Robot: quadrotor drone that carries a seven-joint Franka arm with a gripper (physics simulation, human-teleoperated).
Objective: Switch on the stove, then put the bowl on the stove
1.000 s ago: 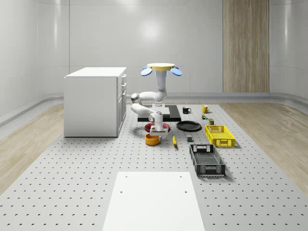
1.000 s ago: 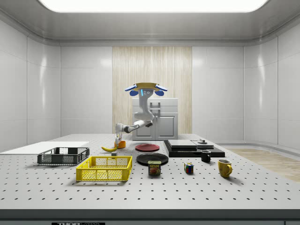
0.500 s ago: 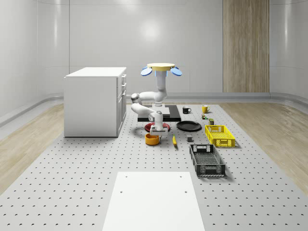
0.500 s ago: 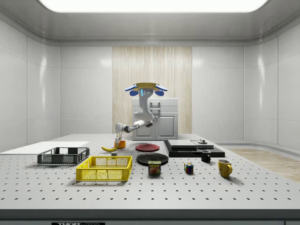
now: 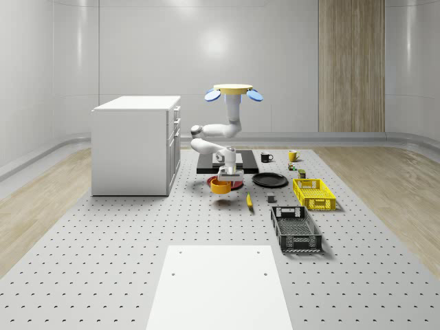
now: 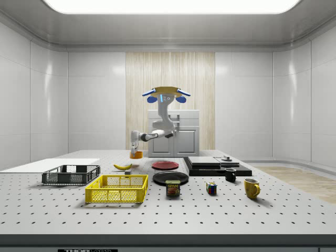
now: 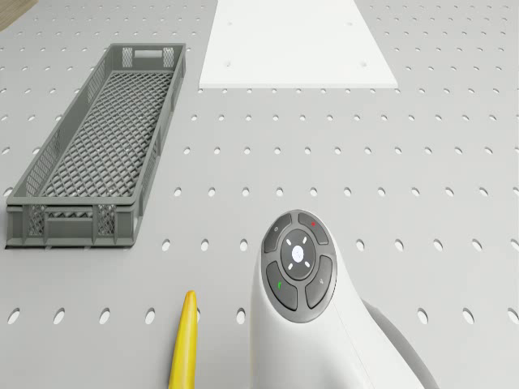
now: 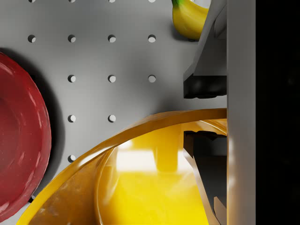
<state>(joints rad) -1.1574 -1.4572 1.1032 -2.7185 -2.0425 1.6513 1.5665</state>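
1. The drone [image 5: 233, 90] has a flat, tan-yellow disc body with blue rotor blades at its sides.
2. A small blue light shows on the white stalk beneath the disc in the side view.
3. The arm [image 5: 218, 137] is glossy white with rounded links and grey joints.
4. The wrist [image 7: 298, 262] carries a grey round button pad with red and green marks.
5. The claw [image 8: 205, 112] has a pale grey body and black finger pads.
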